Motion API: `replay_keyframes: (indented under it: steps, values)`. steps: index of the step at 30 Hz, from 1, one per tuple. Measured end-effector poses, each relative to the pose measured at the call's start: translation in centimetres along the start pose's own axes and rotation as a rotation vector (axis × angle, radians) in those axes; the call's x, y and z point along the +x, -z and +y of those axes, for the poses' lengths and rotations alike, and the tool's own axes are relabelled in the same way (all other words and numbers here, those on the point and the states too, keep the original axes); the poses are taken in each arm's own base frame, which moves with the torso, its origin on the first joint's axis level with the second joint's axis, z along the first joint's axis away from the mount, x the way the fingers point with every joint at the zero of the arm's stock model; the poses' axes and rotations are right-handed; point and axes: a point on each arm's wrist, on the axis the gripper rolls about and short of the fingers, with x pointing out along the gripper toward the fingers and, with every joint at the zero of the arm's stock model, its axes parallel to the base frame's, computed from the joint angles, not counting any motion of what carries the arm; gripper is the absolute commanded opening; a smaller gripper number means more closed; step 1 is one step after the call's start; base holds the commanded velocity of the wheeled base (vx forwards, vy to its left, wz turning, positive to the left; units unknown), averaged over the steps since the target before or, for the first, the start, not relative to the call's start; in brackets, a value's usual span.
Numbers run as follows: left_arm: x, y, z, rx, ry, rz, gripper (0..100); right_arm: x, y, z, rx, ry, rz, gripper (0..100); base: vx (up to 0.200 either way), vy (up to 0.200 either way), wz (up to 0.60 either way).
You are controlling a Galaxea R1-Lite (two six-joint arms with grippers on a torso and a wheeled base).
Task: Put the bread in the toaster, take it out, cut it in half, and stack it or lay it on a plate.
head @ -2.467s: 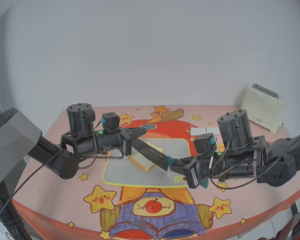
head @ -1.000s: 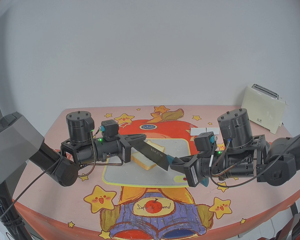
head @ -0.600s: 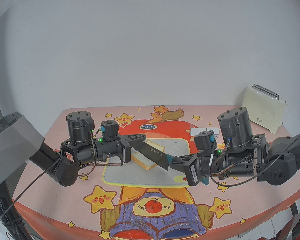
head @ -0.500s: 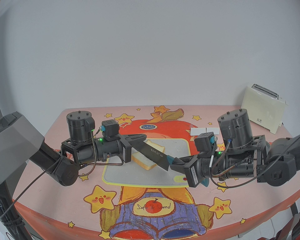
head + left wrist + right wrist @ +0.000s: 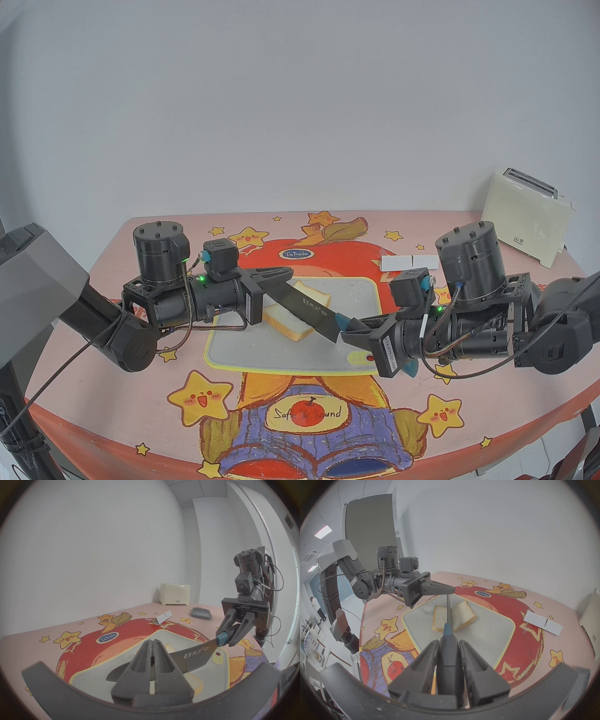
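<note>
My right fingers [image 5: 361,326] clamped on knife [image 5: 307,306] handle, blade across bread [image 5: 286,325] on board [image 5: 262,353], left fingers [image 5: 270,275] pressed together, empty, above blade tip

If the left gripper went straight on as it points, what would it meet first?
Probably the blade of the knife, crossing just beyond the left gripper over the bread; exact depth is unclear.

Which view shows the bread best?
Right wrist view: the bread shows nearly whole, the knife edge-on across its middle. Head view: the knife covers its centre. Left wrist view: just slivers past the knife.
</note>
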Motion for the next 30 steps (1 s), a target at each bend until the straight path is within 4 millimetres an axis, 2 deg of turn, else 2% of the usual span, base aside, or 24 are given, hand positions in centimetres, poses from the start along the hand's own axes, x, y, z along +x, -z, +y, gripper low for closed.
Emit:
replay_keyframes:
  steps: [11,30]
  values:
    - [0.07,0.40,0.13,-0.006,-0.002,0.008,0,-0.09,-0.76,0.01,-0.001,0.000,-0.024,0,0.000,0.000,0.00]
    - [0.23,0.26,0.03,-0.005,0.004,0.007,0,0.05,0.01,-0.12,0.003,0.003,0.000,0,0.000,0.000,0.00]
